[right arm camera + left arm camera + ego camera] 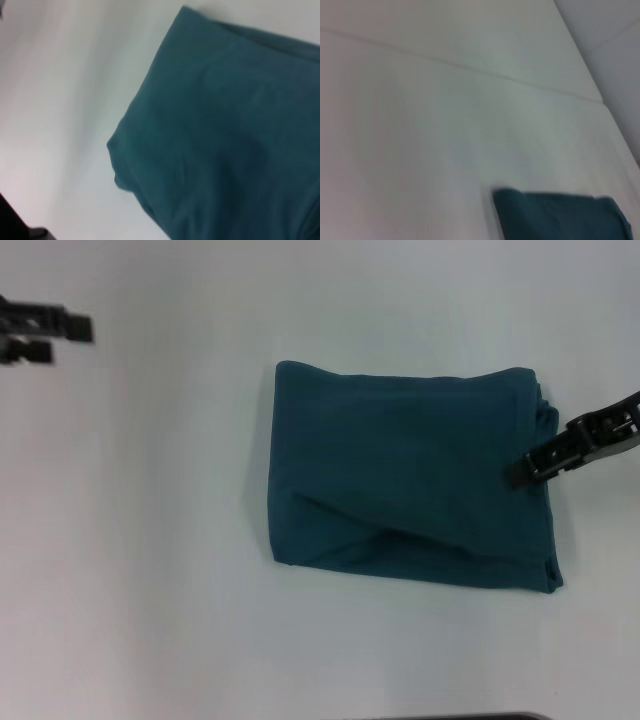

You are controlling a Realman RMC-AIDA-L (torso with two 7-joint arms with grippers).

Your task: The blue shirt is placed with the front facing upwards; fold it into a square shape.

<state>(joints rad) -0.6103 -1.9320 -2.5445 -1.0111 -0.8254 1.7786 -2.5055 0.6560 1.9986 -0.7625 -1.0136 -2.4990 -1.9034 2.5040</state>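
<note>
1. The blue shirt point(410, 480) lies on the white table point(150, 570), already folded into a compact, roughly square bundle; no lettering or neck tag shows. A diagonal crease runs across its near half, and the layered edges at its right side look slightly uneven.

2. The right gripper point(522, 472) sits at the shirt's right edge, its fingertips over the fabric. Its fingers are apart, not pinching cloth.

3. The left gripper point(35, 330) hangs well clear to the shirt's far left, moving; its fingers are likewise apart.

4. By my reading the folding is nearly complete. To finish well, the right gripper should leave the shirt's right edge without snagging the top layer, so the stacked edges keep their alignment.
</note>
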